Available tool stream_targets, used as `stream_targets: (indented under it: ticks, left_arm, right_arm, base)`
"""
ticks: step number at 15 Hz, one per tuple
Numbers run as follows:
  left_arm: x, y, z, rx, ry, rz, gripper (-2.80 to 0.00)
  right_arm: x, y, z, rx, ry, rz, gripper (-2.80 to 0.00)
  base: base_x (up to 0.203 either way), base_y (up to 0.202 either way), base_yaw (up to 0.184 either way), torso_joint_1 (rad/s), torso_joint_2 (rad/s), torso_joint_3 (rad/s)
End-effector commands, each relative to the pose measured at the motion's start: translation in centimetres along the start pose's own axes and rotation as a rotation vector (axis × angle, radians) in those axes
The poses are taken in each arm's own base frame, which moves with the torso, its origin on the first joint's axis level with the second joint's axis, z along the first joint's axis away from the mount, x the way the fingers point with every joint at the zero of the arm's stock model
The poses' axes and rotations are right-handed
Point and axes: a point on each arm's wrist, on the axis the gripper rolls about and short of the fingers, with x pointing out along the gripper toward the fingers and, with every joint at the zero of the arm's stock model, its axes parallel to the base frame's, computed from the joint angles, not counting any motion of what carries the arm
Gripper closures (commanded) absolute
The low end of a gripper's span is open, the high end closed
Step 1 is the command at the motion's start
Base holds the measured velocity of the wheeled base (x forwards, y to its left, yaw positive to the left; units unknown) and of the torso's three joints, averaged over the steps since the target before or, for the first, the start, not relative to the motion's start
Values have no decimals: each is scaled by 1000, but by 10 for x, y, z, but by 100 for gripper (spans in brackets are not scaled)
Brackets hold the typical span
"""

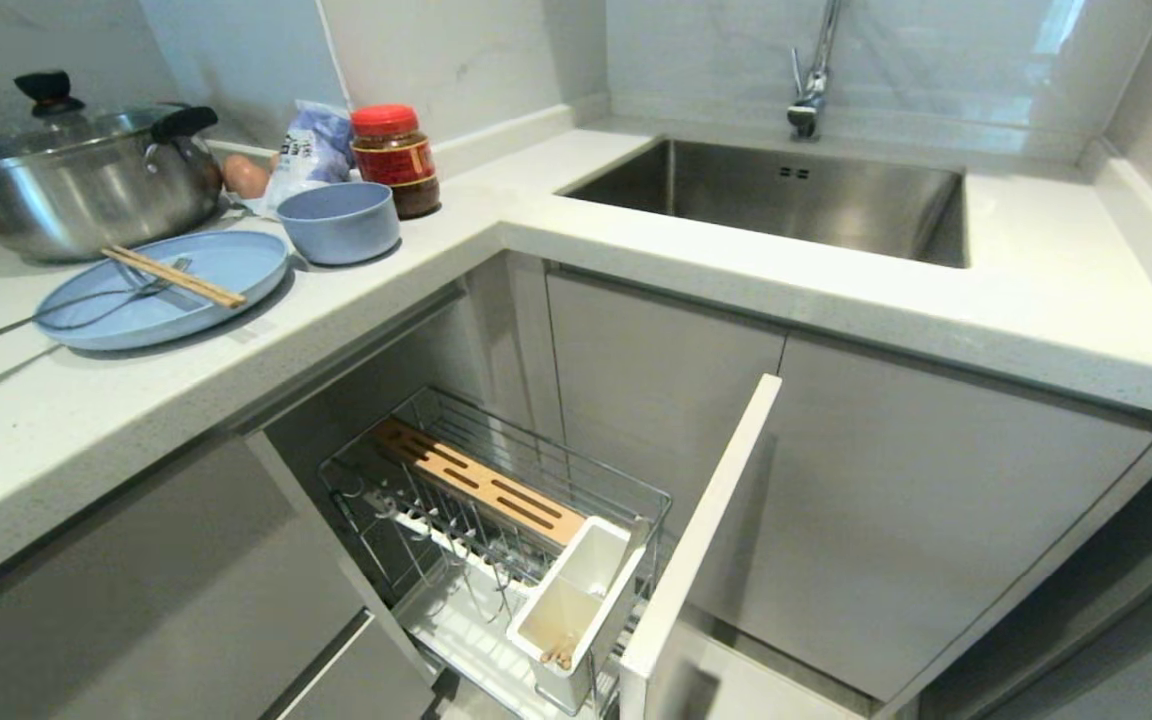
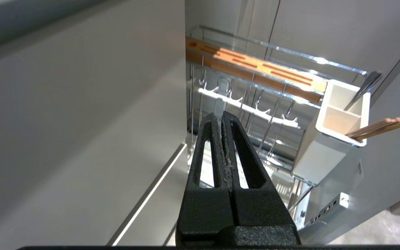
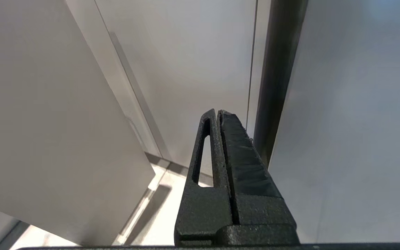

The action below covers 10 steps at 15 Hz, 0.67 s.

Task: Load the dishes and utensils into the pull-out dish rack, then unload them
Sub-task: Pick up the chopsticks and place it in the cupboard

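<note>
So here's your setup. The dish rack (image 1: 496, 520) is pulled out of the lower cabinet, hanging off its narrow cabinet front (image 1: 701, 540), and it has no dishes in it. You've got the wood strip (image 1: 481, 485) with slots running along the far side, the plate prongs (image 1: 436, 540) beside it, and the white cup (image 1: 581, 600) at the front end against the cabinet front. From the left wrist view there's a pair of wooden sticks and a metal handle poking out of that cup, so something is sitting in there.

Up on the bench (image 1: 636, 260), the blue plate (image 1: 166, 290) is on the left stretch, with the chopsticks (image 1: 173, 276) lying across it and the fork (image 1: 106, 298) and spoon (image 1: 56, 320) resting on it, handles running out over the bench. The blue bowl (image 1: 339, 222) sits just beside the plate, toward the back. Behind those are the steel pot (image 1: 76, 185) with its glass lid, a red-capped jar (image 1: 394, 160), a bag (image 1: 308, 150) and an egg (image 1: 245, 175). The sink (image 1: 786, 195) is off to the right with the tap (image 1: 811, 95) above it.

Neither arm shows from the head. Your left gripper (image 2: 219, 116) hangs low in front of the rack, jaws pressed together, nothing in them. Your right gripper (image 3: 217, 113) is down by the plain cabinet doors, jaws also together and holding nothing.
</note>
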Motion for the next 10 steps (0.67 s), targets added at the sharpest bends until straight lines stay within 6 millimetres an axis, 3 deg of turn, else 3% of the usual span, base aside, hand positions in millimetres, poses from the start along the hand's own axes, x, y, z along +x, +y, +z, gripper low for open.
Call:
stream_targets:
  ticks: [1, 10]
  left_arm:
    - [0, 0, 0, 0, 2, 0, 0]
    - [0, 0, 0, 1, 1, 0, 0]
  right_arm:
    - [0, 0, 0, 1, -5, 1, 0]
    - [0, 0, 0, 1, -5, 1, 0]
  base:
    - [0, 0, 0, 2, 4, -185]
    - [0, 0, 0, 2, 3, -197]
